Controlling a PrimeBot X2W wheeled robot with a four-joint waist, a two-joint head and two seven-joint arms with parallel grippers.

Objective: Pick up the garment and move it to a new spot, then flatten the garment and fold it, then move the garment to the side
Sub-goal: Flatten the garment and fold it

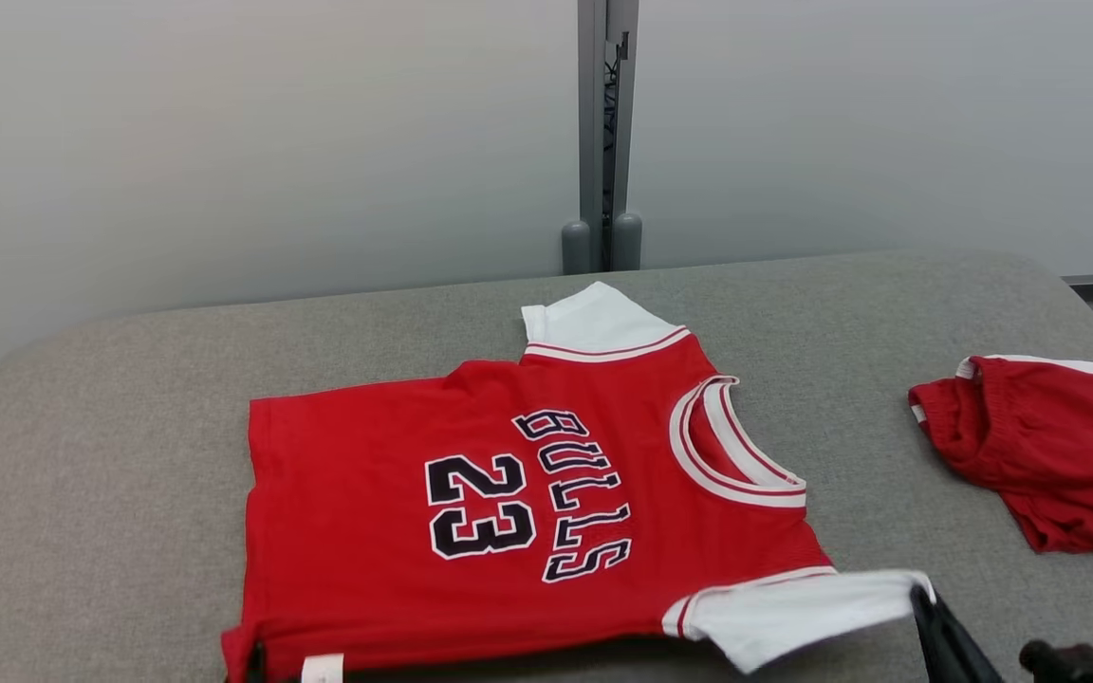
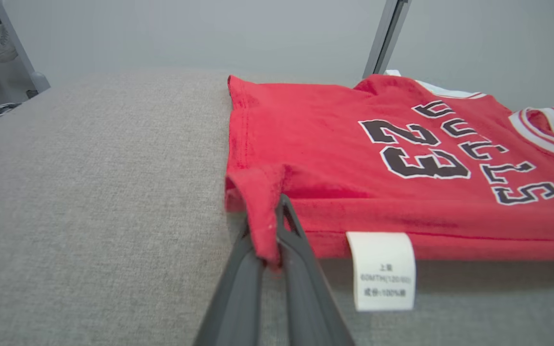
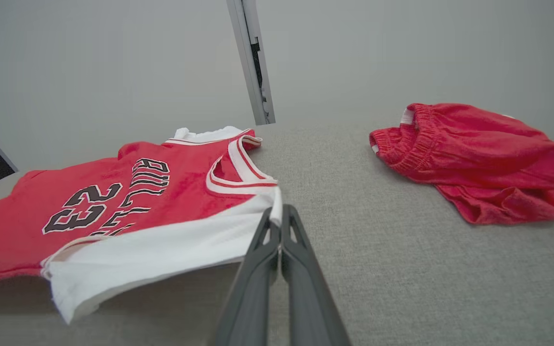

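The garment (image 1: pixel 509 474) is a red jersey with white sleeves and black "BULLS 23" lettering, spread face up on the grey table with its near edge lifted. In the left wrist view my left gripper (image 2: pixel 272 226) is shut on the jersey's (image 2: pixel 344 139) near hem corner, beside a white care label (image 2: pixel 384 269). Over in the right wrist view, the tip of the near white sleeve (image 3: pixel 161 250) is pinched in my right gripper (image 3: pixel 279 218). The head view catches that right gripper (image 1: pixel 924 599) at the lower right edge, holding the sleeve.
A crumpled pair of red shorts (image 1: pixel 1040 446) lies at the table's right side, also seen as shorts (image 3: pixel 479 154) in the right wrist view. The grey padded table (image 1: pixel 129 455) has rounded corners, and a pale wall with a grey post (image 1: pixel 603 133) stands behind it.
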